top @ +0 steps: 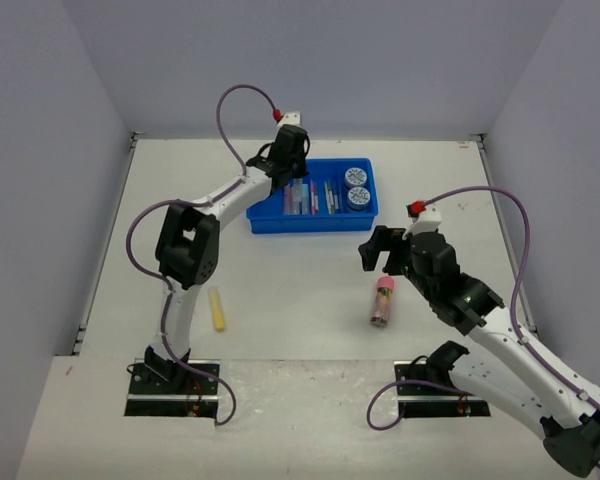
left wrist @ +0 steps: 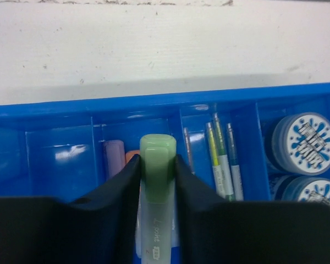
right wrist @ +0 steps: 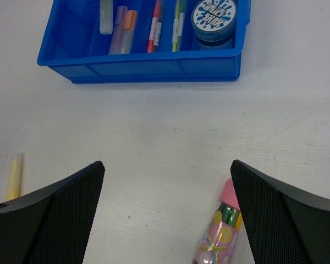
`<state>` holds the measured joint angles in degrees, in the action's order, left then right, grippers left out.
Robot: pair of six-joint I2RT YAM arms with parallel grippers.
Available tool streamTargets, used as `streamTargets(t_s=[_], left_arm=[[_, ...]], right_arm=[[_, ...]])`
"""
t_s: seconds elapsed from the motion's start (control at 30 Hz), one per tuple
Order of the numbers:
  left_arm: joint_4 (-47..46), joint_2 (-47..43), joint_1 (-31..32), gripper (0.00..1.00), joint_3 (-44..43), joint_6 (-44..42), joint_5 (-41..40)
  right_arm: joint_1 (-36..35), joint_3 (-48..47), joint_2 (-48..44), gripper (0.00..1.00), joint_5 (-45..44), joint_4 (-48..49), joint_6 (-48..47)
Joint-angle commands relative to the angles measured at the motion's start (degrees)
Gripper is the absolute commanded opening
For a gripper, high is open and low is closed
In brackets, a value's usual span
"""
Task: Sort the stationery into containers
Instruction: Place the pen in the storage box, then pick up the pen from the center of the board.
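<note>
The blue tray (top: 315,224) sits at the far middle of the table. My left gripper (top: 285,172) hangs over the tray's left part, shut on a green marker (left wrist: 157,187). Below it lie a purple marker (left wrist: 114,157) and an orange marker (left wrist: 131,157). Thin pens (left wrist: 223,159) and two round tubs with patterned lids (left wrist: 303,143) fill the right compartments of the tray (left wrist: 55,113). My right gripper (top: 377,252) is open above bare table, with the pink patterned tube (top: 382,302) just beside its right finger (right wrist: 275,220). A yellow marker (top: 217,309) lies on the table at the left.
The tray (right wrist: 154,69), the pink tube (right wrist: 220,236) and the yellow marker (right wrist: 13,176) also show in the right wrist view. White walls enclose the table on the left, far and right sides.
</note>
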<state>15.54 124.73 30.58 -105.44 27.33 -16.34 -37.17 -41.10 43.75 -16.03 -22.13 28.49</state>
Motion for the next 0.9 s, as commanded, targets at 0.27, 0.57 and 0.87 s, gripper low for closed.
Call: streamTargets(t_s=[0.27, 0.57, 0.87], left_arm=[[0.52, -7.34, -0.21, 0.59, 0.00, -1.39, -1.66], [14.32, -42.23, 1.68, 1.00, 28.88, 16.44, -13.90], [30.92, -68.81, 1.77, 1.00, 54.35, 27.07, -10.56]], right_arm=[[0.16, 0.06, 0.24, 0.99, -1.04, 1.83, 0.07], [0.25, 0.14, -0.06, 0.99, -0.57, 1.65, 0.16], [0.25, 0.38, 0.00, 0.99, 0.24, 1.62, 0.42]])
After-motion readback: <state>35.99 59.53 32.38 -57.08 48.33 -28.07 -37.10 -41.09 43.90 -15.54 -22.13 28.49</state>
